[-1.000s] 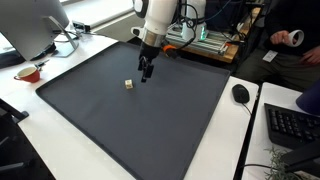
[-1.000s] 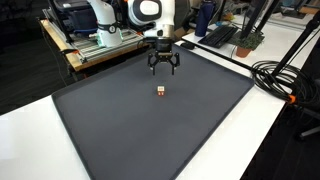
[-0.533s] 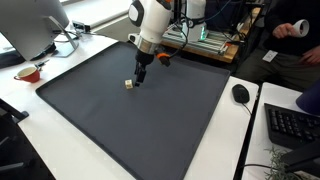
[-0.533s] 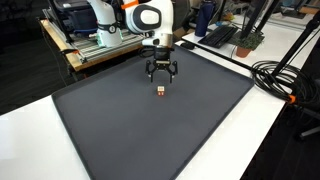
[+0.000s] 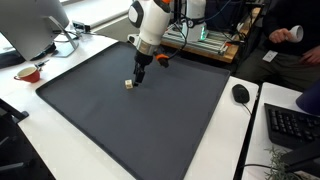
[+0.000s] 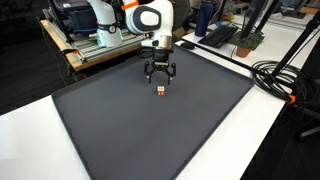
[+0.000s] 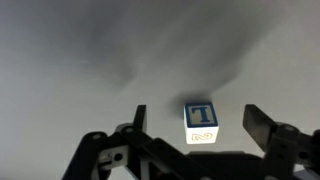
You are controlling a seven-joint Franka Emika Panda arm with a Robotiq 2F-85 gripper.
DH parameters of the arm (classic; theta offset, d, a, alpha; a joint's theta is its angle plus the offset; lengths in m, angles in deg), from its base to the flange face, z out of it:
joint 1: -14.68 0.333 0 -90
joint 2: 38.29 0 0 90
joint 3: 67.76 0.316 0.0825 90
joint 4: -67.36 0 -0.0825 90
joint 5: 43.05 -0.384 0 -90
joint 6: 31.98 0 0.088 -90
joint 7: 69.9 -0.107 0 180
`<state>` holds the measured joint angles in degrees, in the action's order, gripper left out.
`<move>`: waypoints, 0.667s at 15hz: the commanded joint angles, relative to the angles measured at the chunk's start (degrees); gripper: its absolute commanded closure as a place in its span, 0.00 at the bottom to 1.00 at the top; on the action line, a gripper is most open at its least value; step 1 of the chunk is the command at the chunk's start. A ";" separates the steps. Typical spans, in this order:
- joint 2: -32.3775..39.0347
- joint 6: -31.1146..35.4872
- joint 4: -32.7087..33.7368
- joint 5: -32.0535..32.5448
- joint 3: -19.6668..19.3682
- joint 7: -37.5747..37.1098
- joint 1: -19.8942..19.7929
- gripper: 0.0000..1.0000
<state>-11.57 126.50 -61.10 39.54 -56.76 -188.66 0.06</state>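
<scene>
While open as before, gripper [image 6: 160, 79] nearer block [image 6: 160, 91].

Even indoor light, wrist view blurred (soft shadows)

In the wrist view you can read only one sign: a blue capital "T" inside a blue frame, on the top face of the small letter block [image 7: 201, 123]. The face below it carries yellow marks, but they are too blurred to read. In both exterior views the block is too small to read.
</scene>
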 commanded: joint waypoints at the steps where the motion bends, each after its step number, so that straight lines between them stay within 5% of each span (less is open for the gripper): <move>1: 0.88 0.10 1.33 2.13 -0.55 -0.78 0.36 0.19; 4: 1.11 -0.20 1.95 2.54 -0.73 -0.73 0.41 0.44; 10: 2.45 0.26 3.99 5.40 -1.40 -0.55 0.30 0.31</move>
<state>-10.95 126.50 -59.29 42.11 -57.44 -188.59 0.06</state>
